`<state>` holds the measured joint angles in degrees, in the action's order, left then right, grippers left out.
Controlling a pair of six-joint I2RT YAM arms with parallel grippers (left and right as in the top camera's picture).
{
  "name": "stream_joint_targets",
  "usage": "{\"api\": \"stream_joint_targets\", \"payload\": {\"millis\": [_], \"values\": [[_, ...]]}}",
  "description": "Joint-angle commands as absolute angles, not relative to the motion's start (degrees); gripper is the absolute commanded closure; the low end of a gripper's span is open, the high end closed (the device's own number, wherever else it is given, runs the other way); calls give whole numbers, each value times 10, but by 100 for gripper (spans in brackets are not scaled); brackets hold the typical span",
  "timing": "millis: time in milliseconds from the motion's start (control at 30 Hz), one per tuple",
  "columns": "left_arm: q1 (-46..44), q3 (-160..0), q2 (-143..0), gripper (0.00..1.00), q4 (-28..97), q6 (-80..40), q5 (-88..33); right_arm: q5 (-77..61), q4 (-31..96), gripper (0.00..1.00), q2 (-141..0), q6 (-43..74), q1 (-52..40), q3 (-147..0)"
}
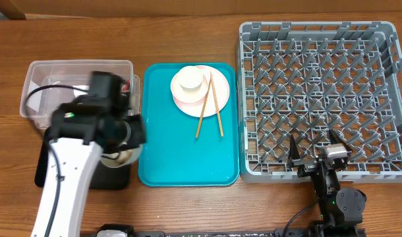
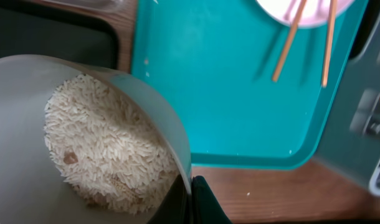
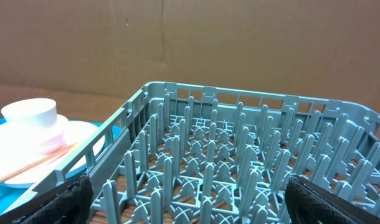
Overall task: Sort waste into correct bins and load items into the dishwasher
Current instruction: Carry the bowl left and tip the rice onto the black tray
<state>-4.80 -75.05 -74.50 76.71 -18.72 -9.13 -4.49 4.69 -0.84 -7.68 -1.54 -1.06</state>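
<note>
From above, the left arm [image 1: 68, 148] reaches over the clear tub [image 1: 36, 69] and the black tray [image 1: 49, 174]. It holds the big pale bowl [image 1: 119, 158] above the right end of the black tray, just beside the teal tray [image 1: 188, 158]. On the teal tray sits the pink plate [image 1: 207, 99] with a small white cup [image 1: 190, 79] on top of it. Two wooden chopsticks [image 1: 204, 112] lean from the plate down onto the teal tray. The grey dish rack [image 1: 319, 33] is on the right. The right gripper [image 1: 313, 146] is at the rack's near edge, with its two fingers spread wide and nothing between them.

From the left wrist, the left gripper [image 2: 191, 200] is pinched tight on the rim of the big bowl, one finger inside and one outside. The bowl is tipped a little toward the camera, and a heap of rice [image 2: 106, 146] lies inside it (one small brown bit sits in the rice). The black tray shows behind the bowl, and the teal tray is to the right.

From the right wrist, both dark fingers sit far apart in the bottom corners and hold nothing. The dish rack fills the middle, with bare pegs standing up. To the left are the plate, the cup and one chopstick. Something white sits under the cup, but I cannot tell what it is.
</note>
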Motion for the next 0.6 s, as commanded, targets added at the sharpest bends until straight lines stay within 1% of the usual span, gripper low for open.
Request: {"api": "stream_joint_targets", "payload": {"millis": [0,133,267,467,567], "values": [[20,-752,-728,96,754,-145,-142,-46,44,0,-2,-76,-17,-4],[109,-721,-726,96,728,-108,-226,-46,44,0,-2,-76,-17,-4],[210,-670,-726,96,685,-70,-340,-46,44,0,-2,-76,-17,-4],[358,-607,-726,96,649,-5,-456,-46,44,0,-2,-76,-17,-4],[425,-575,-726,96,634,9,-518,-46,44,0,-2,-76,-17,-4]]}}
